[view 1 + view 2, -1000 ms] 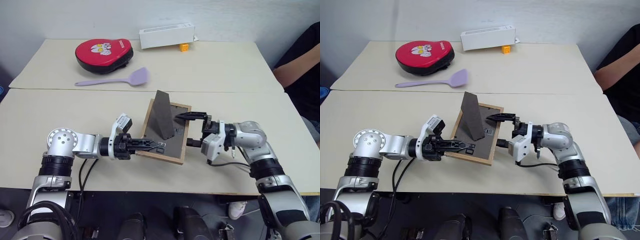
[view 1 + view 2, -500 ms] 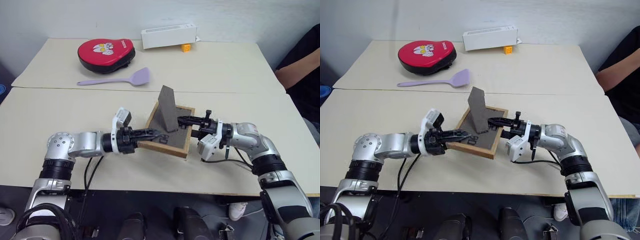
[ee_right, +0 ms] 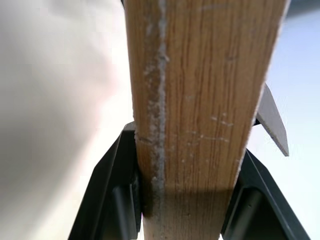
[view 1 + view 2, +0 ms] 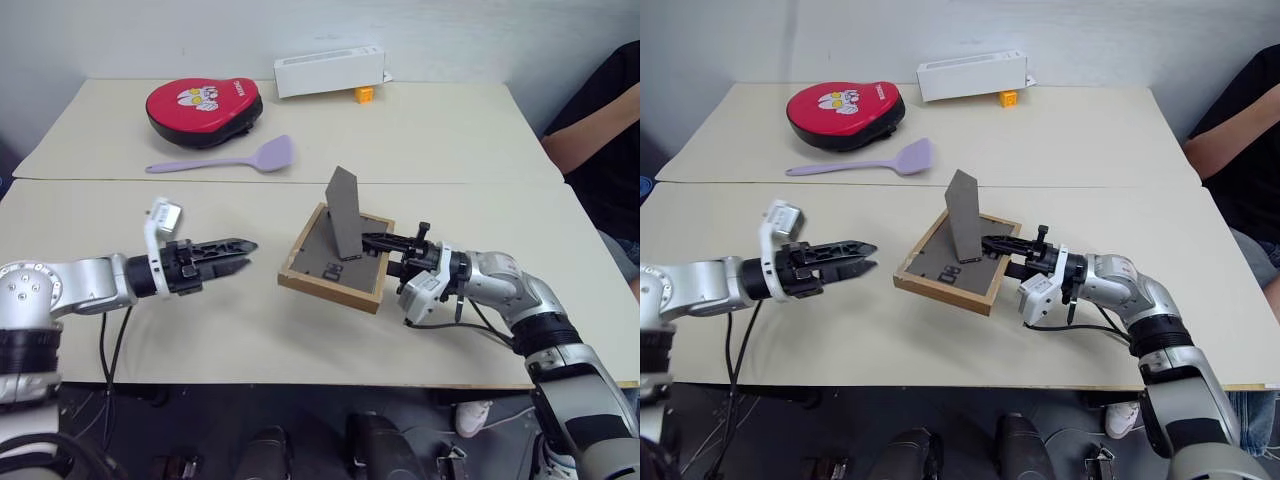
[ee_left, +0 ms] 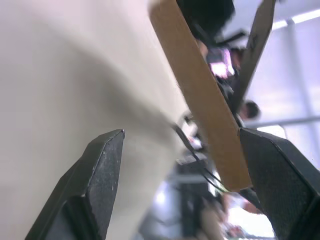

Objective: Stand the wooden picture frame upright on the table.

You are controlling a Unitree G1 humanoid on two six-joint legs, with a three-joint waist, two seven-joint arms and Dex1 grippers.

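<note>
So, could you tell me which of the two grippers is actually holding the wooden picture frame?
The right gripper: it is clamped on the wooden picture frame's edge, while the left gripper hangs open, apart from it.

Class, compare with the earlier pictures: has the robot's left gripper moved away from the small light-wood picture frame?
Yes. The left gripper has let go and drawn back to the robot's left; bare table now separates it from the wooden picture frame, which the right gripper clamps.

Red pad (image 4: pixel 205 107), lilac spatula (image 4: pixel 224 160), white box (image 4: pixel 330 71), yellow block (image 4: pixel 364 94).
</note>
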